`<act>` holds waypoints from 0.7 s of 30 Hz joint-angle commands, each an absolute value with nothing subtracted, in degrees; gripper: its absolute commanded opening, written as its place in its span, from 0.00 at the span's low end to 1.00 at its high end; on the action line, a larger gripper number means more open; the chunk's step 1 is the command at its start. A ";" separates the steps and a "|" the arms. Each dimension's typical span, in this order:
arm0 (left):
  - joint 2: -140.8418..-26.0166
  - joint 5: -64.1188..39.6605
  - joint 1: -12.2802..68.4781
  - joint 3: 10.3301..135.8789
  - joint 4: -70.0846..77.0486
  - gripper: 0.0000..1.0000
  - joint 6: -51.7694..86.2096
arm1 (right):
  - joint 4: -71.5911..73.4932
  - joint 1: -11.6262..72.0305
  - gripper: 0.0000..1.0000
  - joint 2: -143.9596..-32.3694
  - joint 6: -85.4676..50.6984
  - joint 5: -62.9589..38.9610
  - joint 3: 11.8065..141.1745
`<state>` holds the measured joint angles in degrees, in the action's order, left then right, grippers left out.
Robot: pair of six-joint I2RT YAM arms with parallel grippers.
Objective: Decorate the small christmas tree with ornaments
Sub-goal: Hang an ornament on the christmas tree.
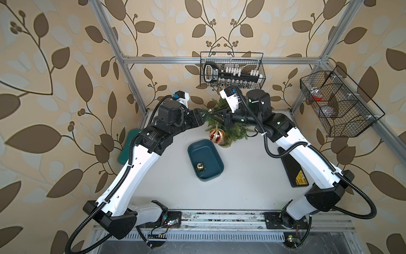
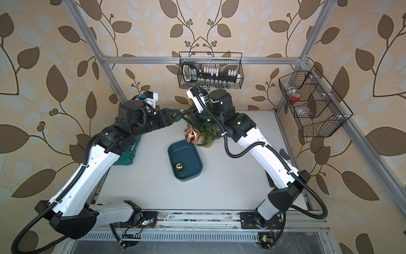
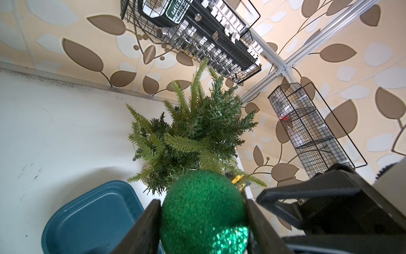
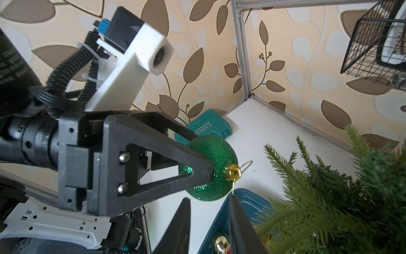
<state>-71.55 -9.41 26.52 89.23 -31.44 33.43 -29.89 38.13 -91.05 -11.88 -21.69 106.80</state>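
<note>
The green bauble is seen clamped between the pressed-in jaws of the left gripper, its gold cap and thin loop turned toward the tree, which stands just ahead of that gripper. The right gripper is poised facing the left one across the cap, its jaws partly spread with nothing shown between them. The cap's cord hangs down to one fingertip, and whether it is caught cannot be told. One ornament of three is judged done: the red bauble is hung on a low branch, below both grippers. The green one is yet to be hooked, and the gold bauble lies in the blue tray, nearer the arm bases than either gripper. A wire basket is hung on the rail above the tree's tip, and the right wrist is stretched across the crown in both top views, so room for hanging is thought tight. A green case is seen beside the left forearm, and a second basket is mounted well beyond the right arm.
</note>
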 commanded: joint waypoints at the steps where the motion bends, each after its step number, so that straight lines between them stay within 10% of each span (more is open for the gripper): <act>1: -70.09 -10.94 25.77 90.67 -28.61 0.55 32.61 | -31.05 38.32 0.25 -92.05 -10.81 -22.76 109.43; 11: -69.52 -11.63 25.40 89.97 -27.79 0.55 32.95 | -31.38 38.32 0.26 -93.91 -10.90 -21.93 110.90; 21: -68.90 -11.40 24.62 89.04 -27.68 0.55 33.00 | -29.40 38.23 0.05 -93.53 -10.90 -19.86 110.10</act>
<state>-70.91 -10.61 25.41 89.12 -30.17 33.45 -30.46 38.13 -93.51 -11.29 -21.10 109.08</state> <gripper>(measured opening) 0.553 0.054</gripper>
